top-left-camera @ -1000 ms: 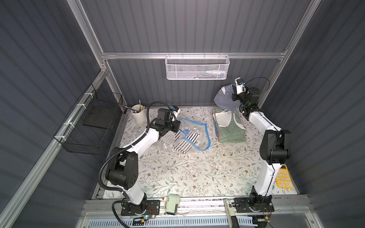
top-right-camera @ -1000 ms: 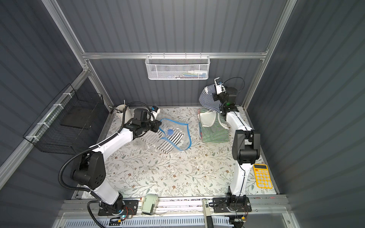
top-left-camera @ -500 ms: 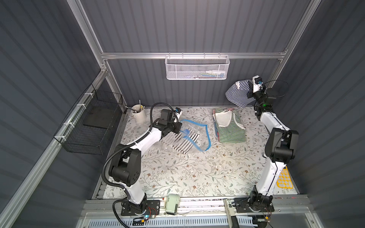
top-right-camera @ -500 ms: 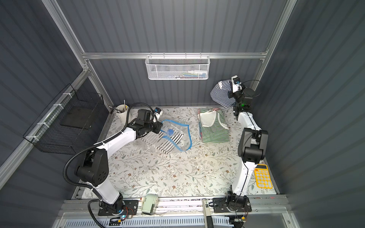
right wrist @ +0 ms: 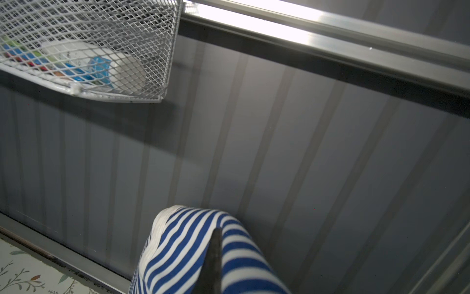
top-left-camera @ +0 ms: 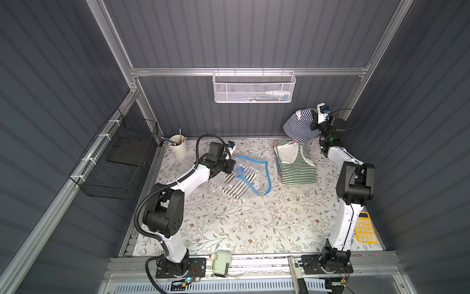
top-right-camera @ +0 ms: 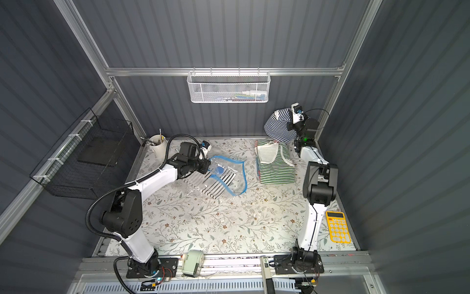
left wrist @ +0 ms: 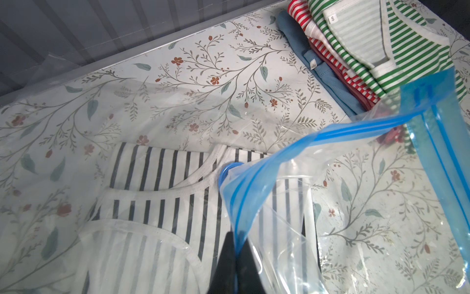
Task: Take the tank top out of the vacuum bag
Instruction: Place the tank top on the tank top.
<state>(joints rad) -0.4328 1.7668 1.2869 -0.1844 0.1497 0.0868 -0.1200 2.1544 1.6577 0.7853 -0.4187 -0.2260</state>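
The clear vacuum bag [top-left-camera: 254, 178] [top-right-camera: 230, 178] lies on the flowered table, its blue zip strip curled open. My left gripper [top-left-camera: 232, 166] [left wrist: 235, 235] is shut on that blue strip [left wrist: 254, 183], near the round blue valve cap [left wrist: 225, 170]. A black-and-white striped tank top [left wrist: 152, 178] [top-left-camera: 229, 183] lies inside the bag. My right gripper [top-left-camera: 314, 119] [right wrist: 216, 231] is shut on a blue-and-white striped tank top [top-left-camera: 297, 126] [top-right-camera: 277, 126] [right wrist: 183, 244]. That top hangs in the air by the back wall, clear of the bag.
A stack of folded tops [top-left-camera: 296, 165] [left wrist: 368, 51], green-striped on top, lies right of the bag. A white mesh basket [top-left-camera: 254, 86] hangs on the back rail. A cup of tools [top-left-camera: 178, 149], a black wire basket [top-left-camera: 117, 163] and a yellow calculator [top-left-camera: 365, 227] stand at the edges.
My right gripper swung the blue-striped top toward the back right corner, then came a little way back. My left gripper stayed clamped on the bag's edge and shifted only slightly.
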